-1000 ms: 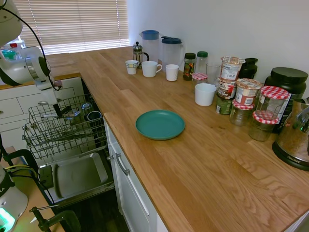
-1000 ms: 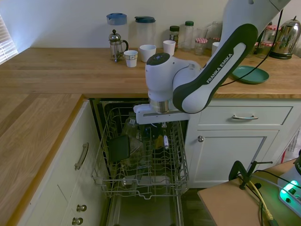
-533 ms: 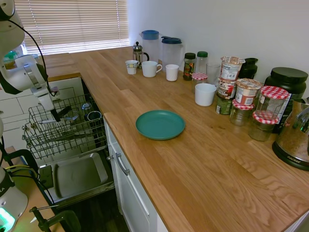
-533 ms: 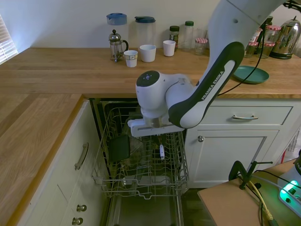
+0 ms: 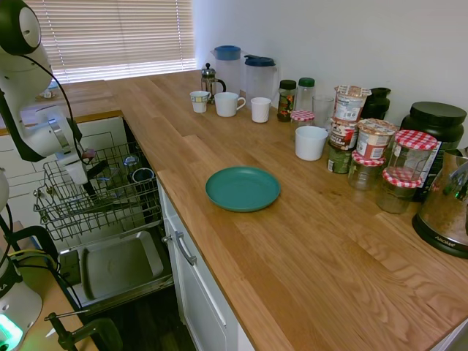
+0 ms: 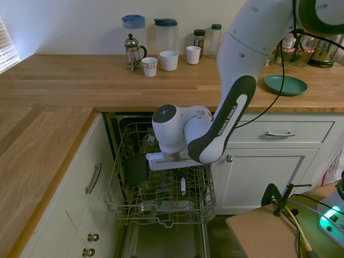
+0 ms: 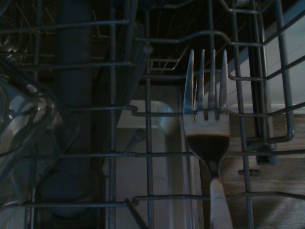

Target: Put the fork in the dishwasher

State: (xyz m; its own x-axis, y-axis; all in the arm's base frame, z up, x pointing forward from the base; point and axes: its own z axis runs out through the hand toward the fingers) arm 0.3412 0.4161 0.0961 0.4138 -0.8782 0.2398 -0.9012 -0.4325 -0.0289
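The jaws are closed narrow on the handle of the slim, shiny silver metal fork point(image 7: 208, 138), which hangs from them tines downward, roughly upright, inside the grey wire-grid rack point(image 6: 161, 207) of the open dishwasher point(image 5: 117, 267). In the second exterior view the fork point(image 6: 183, 186) shows as a pale sliver below the white two-finger gripper point(image 6: 181, 174), among the rack wires near the rack's right side. In the wrist view its four tines overlap a horizontal wire, with the pale floor of the dishwasher beyond; whether the tips touch anything cannot be told. In the first exterior view the gripper point(image 5: 86, 181) is down among the wires of the pulled-out rack, above the grey metal inner door panel point(image 5: 121, 265), which lies open and flat. A dark rounded dish point(image 6: 136, 169) stands in the left part of the rack, apart from the fork. On the wooden table point(image 5: 292, 248) above the white cabinet drawers sits a round teal plate point(image 5: 243, 189), well away from the dishwasher.
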